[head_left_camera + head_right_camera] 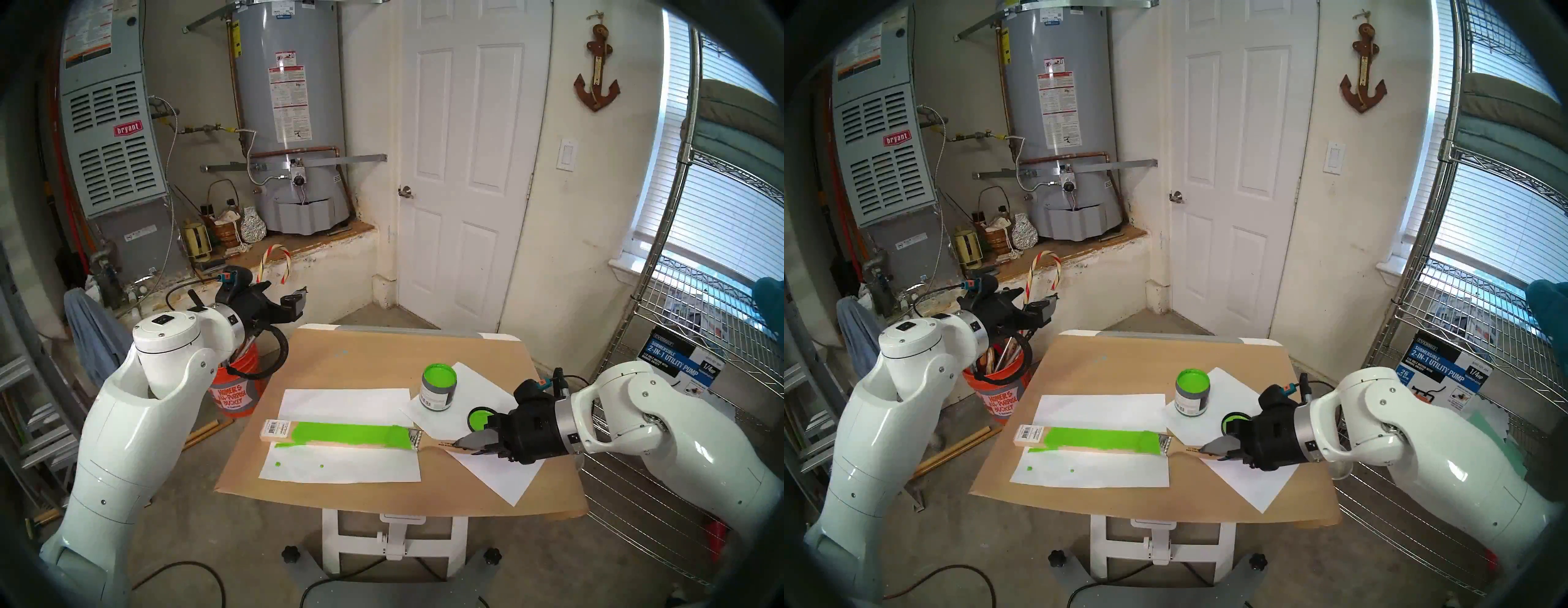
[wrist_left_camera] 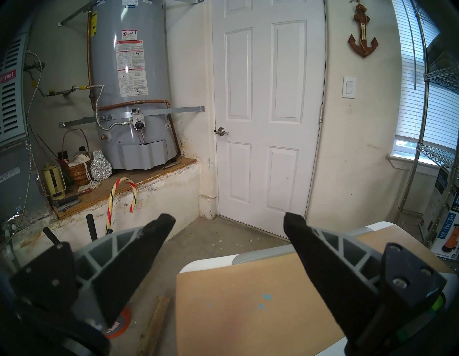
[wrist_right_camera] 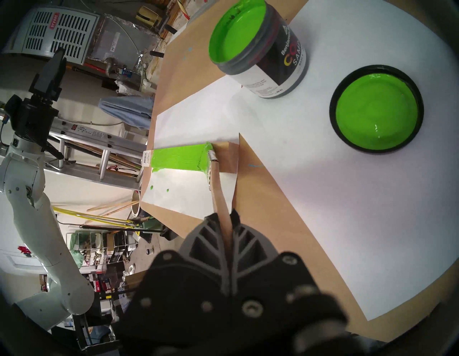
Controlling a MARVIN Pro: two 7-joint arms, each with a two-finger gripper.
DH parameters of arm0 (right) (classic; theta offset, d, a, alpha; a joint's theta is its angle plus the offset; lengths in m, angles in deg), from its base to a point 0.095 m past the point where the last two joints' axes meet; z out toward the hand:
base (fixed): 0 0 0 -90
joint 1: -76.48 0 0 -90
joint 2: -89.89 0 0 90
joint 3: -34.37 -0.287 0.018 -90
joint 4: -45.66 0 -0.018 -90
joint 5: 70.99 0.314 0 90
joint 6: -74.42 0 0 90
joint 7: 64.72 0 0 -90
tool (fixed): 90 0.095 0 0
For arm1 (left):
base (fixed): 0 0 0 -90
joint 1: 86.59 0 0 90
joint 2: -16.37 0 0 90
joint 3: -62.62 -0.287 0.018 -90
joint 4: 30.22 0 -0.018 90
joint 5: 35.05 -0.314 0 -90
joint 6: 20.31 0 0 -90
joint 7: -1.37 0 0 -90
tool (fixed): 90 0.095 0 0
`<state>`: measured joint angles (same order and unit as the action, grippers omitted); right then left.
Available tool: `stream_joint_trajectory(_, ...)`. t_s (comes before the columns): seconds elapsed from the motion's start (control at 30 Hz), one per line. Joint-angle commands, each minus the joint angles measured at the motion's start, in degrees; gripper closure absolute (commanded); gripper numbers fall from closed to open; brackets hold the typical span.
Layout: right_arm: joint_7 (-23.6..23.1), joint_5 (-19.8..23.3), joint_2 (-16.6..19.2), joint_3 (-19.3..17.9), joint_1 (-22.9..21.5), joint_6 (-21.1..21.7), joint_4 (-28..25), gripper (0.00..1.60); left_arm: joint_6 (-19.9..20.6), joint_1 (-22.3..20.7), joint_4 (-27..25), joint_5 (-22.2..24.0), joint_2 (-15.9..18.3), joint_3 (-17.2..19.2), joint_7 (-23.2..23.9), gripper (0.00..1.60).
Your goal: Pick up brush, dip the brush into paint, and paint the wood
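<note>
white forearm shells of both arms fill the lower corners of the head views, closest to the lens. at far left, the left gripper [image 1: 292, 303] hangs in the air beyond the table's [image 1: 382, 492] back left corner, well apart from everything on it, pointing toward the door [image 1: 466, 170]; its fingers [image 2: 154, 238] stand wide apart with nothing between them. below it on the floor sits an orange bucket [image 1: 237, 390].

on the brown-paper-covered table, two white paper sheets [image 1: 339, 467] lie under and beside the wood [image 1: 339, 437], a long pale board running left to right. a barcode sticker [image 1: 276, 427] marks its left end. bright green paint [image 1: 352, 435] covers most of its top, with a smear over the near edge and two small green drops on the sheet in front.

at the board's right end the brush [image 1: 418, 439] has its green-coated bristles touching the painted surface, silver ferrule over the bare wood there, handle slanting back to the right. the right gripper [image 1: 466, 446] is clamped on that handle, both fingers [image 3: 211, 236] pressed against the wood of it.

behind the brush, on a tilted white sheet [image 1: 500, 467], stands the open paint can [image 1: 438, 388], green inside, and just right of it its lid [image 3: 376, 111] lies upturned, coated green.
</note>
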<state>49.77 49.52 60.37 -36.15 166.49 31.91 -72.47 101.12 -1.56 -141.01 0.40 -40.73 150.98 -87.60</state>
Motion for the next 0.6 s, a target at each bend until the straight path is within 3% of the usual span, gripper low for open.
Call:
stream_joint_trajectory(0.0,-0.2,0.0,1.1,-0.9,0.4,-0.1,-0.3,1.60,-0.2,-0.5,-1.0,0.1,0.1,0.5,0.0,0.00)
stream_joint_trajectory(0.57,-1.9,-0.7,2.8,-2.3,1.7,-0.3,-0.7,1.60,-0.2,-0.5,-1.0,0.1,0.1,0.5,0.0,0.00)
